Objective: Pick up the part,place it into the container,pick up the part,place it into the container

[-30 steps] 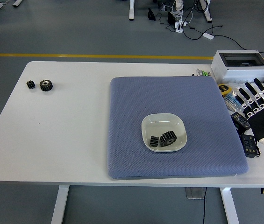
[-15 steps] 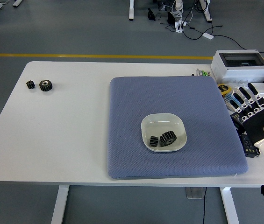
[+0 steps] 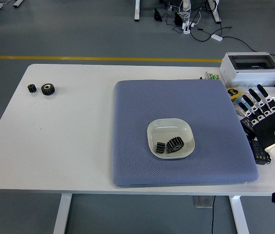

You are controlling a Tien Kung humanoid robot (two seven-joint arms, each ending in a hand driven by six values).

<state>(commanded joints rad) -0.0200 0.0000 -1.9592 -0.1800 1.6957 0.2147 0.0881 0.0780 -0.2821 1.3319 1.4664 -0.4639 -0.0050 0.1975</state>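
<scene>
Since two gears already lie in the white bowl (image 3: 171,127) at the middle of the blue mat (image 3: 142,107), I judge both placements done, or close to it: a larger toothed gear (image 3: 175,144) leans beside a smaller one (image 3: 160,147) at the bowl's near side, touching or nearly so. I read the mat as padding that keeps the bowl from sliding on the tabletop (image 3: 69,136), which would explain why the container sits there rather than on the bare white surface.

My right hand (image 3: 266,119) hangs off the mat's right edge, over the clutter of small black devices (image 3: 260,151) and a yellow-marked tape measure (image 3: 232,93). Its fingers (image 3: 254,100) are spread apart and straight, holding nothing, which fits a hand parked clear of the work. My left arm is out of view.

Two more gears (image 3: 43,88) rest at the far left corner of the tabletop, well apart from the bowl, a small one just beside a bigger one. Whether they belong to this task I cannot tell; they may be spare stock. A grey electrical box (image 3: 251,68) stands beyond the mat's far right corner
</scene>
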